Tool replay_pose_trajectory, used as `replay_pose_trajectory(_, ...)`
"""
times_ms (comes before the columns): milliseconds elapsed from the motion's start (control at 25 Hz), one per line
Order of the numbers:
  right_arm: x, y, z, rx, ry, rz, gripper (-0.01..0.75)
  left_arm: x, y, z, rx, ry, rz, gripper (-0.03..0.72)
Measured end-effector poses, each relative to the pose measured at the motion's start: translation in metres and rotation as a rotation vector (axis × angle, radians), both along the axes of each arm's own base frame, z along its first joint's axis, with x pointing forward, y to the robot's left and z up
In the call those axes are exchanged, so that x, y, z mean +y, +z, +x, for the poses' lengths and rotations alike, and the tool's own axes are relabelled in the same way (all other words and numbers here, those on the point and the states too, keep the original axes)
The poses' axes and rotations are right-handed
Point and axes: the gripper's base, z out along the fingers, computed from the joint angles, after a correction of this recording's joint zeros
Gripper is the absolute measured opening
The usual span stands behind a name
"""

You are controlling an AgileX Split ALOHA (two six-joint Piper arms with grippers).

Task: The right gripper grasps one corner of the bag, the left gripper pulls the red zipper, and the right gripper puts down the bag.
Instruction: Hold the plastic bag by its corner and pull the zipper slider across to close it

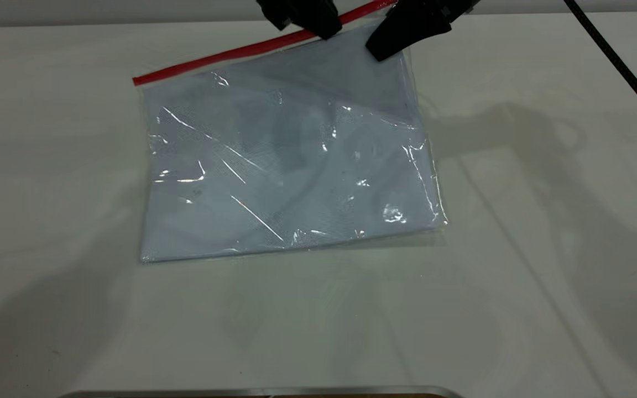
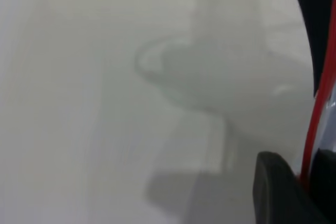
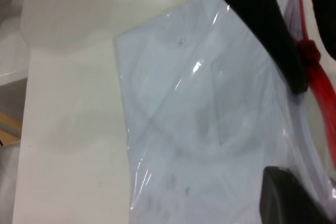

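The bag [image 1: 291, 166] is held up above the white table [image 1: 545, 287], a clear pouch with white sheets inside. Its red zipper [image 1: 230, 55] runs along the far edge. My left gripper [image 1: 327, 30] is part open around that strip near its right end. In the left wrist view the red zipper [image 2: 315, 124] passes between the two black fingers [image 2: 273, 187]. My right gripper [image 1: 376, 51] is shut on the bag's far right corner, beside the left one. The right wrist view shows the bag [image 3: 199, 114], one of its own fingers [image 3: 286, 198], and the small red slider [image 3: 311, 53] by the left gripper's finger [image 3: 262, 19].
A black cable [image 1: 622, 66] crosses the table's far right corner. A metal strip [image 1: 263, 391] lines the near edge. Bare tabletop surrounds the bag on the left, right and near sides.
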Motion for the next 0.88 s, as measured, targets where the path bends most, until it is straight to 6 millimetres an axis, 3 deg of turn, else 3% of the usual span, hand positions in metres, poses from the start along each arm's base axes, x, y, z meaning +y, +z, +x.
replay_pose_trajectory(640,-0.0002,-0.0002,0.0,-0.001,0.001,-0.003,0.034,-0.0005,-0.0003,-0.0021,0.006,-0.036,0.002,0.208)
replay_pose_trajectory(880,-0.0002,-0.0002,0.0,-0.001,0.001,-0.003,0.034,-0.0005,-0.0003,-0.0021,0.005,-0.038,0.003,0.07)
